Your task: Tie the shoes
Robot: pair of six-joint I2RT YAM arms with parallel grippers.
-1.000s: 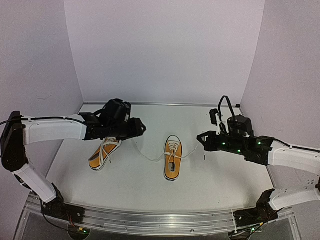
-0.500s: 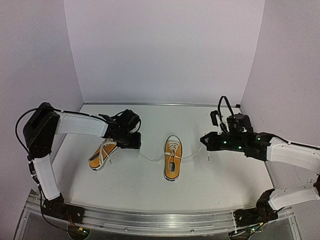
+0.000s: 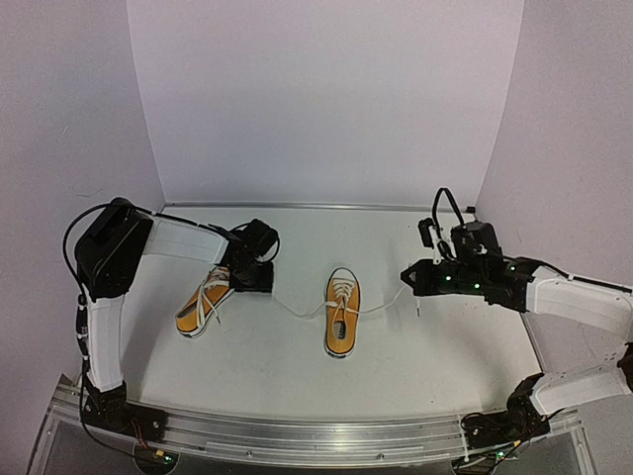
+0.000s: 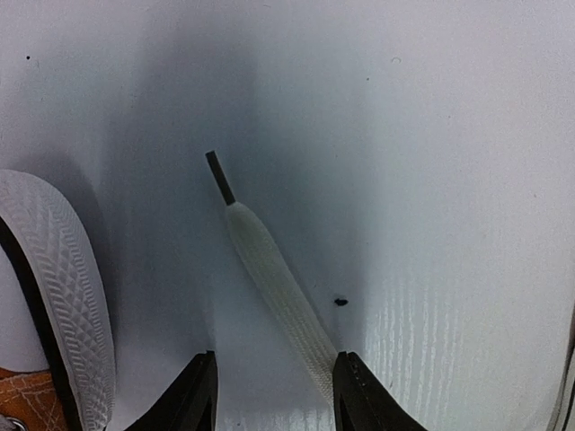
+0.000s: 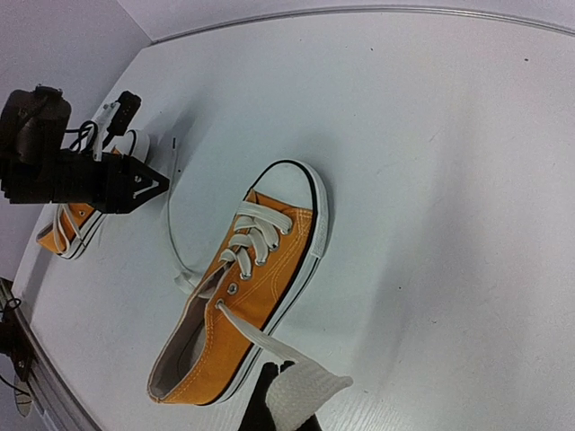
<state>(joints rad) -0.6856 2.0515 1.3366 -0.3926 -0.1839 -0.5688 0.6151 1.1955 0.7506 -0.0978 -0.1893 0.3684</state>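
1. Orange-yellow canvas, white rubber, white flat laces: the shoes lie on the table (image 3: pixel 297 233). The centre shoe (image 3: pixel 341 315) sits mid-table with its toe away from the arm bases. The left shoe (image 3: pixel 205 305) lies well apart to its left, angled, with its laces loose.
2. Handling (our judgement): both shoes look small and light, so a hard tug on a lace would probably drag them across the smooth surface. The laces are soft, limp woven tape. We think the best hold is just behind the stiff tip.
3. The right gripper (image 3: pixel 406 276) is clenched on the right lace end (image 5: pixel 301 382), which rises from the centre shoe's eyelets and off the table.
4. The left gripper (image 4: pixel 274 366) points down with its jaws parted. It straddles the left lace end (image 4: pixel 269 278), which lies flat, and it grasps nothing.
5. View differences:
   - The left wrist view shows close up the dark aglet (image 4: pixel 218 175) and the ribbed toe cap (image 4: pixel 63 287) just beside it.
   - From above, that lace is a thin white line.
   - The right wrist view shows the lace curving from the centre shoe toward the left gripper, but little of its own fingers.
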